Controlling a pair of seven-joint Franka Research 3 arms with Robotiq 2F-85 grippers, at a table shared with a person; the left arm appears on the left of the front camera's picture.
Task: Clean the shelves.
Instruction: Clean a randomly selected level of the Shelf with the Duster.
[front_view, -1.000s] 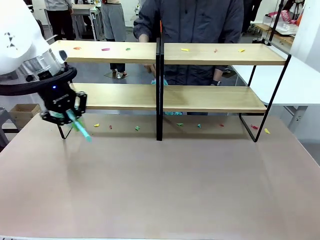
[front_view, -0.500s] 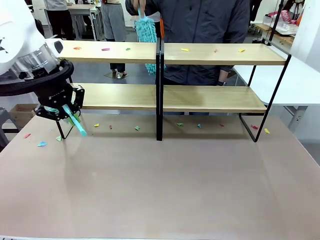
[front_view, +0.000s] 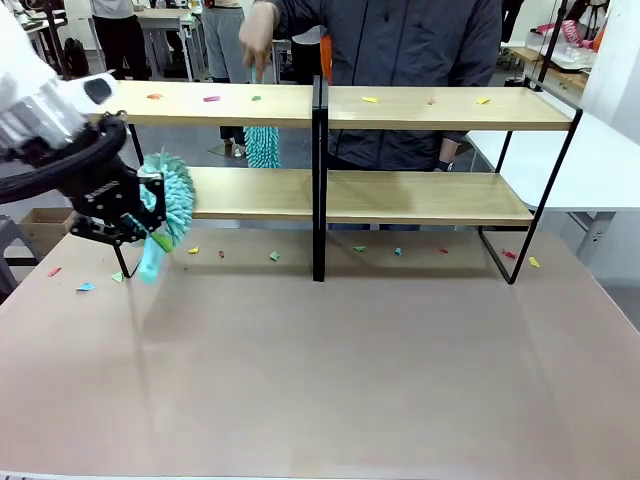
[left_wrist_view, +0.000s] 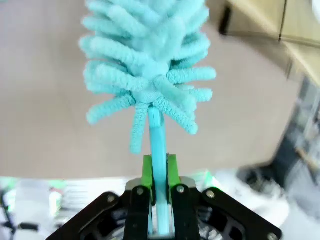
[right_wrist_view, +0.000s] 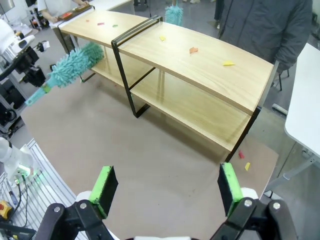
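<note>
The shelves (front_view: 420, 198), light wooden boards on a black frame, stand across the far half of the table and also appear in the right wrist view as the shelves (right_wrist_view: 200, 65). My left gripper (front_view: 143, 222) is shut on the handle of a teal fluffy duster (front_view: 175, 198), just left of the lower board's left end. Close up, the left gripper (left_wrist_view: 159, 172) clamps the thin handle below the duster head (left_wrist_view: 150, 65). My right gripper (right_wrist_view: 166, 185) hangs open high above the table. A person behind the shelves holds a second teal duster (front_view: 262, 145).
Small coloured paper scraps (front_view: 211, 98) lie on the top board, with more scraps (front_view: 274, 257) on the table under the shelves and some (front_view: 85, 287) at the left edge. A white table (front_view: 610, 160) stands to the right. The brown tabletop (front_view: 350, 370) in front is bare.
My left gripper has turned, swinging the duster's fluffy head up into sight near the lower board's left end. The person raised their duster, then lowered it behind the top board, further left.
</note>
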